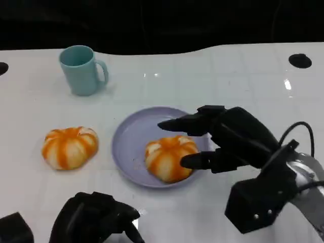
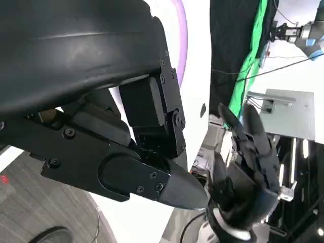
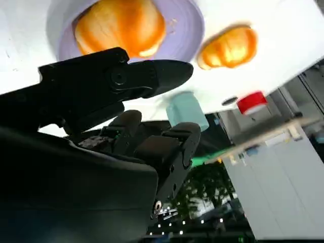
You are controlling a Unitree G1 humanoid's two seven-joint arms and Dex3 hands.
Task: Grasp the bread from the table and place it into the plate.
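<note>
Taking the lavender plate point(image 1: 129, 139) as landmark on the glossy white worktop point(image 1: 228, 81): a pale teal mug point(image 1: 81, 70), smooth and cylindrical with its handle turned toward the plate side, stands upright beyond the plate and to its left, well apart. Directly left of the plate, apart from its rim, lies a round loaf point(image 1: 69, 147), domed and lobed like a pumpkin, orange-glazed with white seams. Nearer the robot than the plate, at the lower left, the left hand point(image 1: 93, 218) is held above the worktop, a rounded matte-black mass; whether its fingers are apart or curled cannot be told. The plate itself is round, shallow and smooth, and holds the bread point(image 1: 170, 158), a second lobed orange-and-white bun resting on the plate's right half near the rim. Over that side hangs the right hand point(image 1: 230, 139), its black fingers point(image 1: 179, 124) spread apart, one above the bread's far edge and one at its near right side, touching or just beside it. The right wrist view adds a red-and-white object point(image 3: 251, 103) past the worktop's edge, with bread, loaf and mug also visible.
</note>
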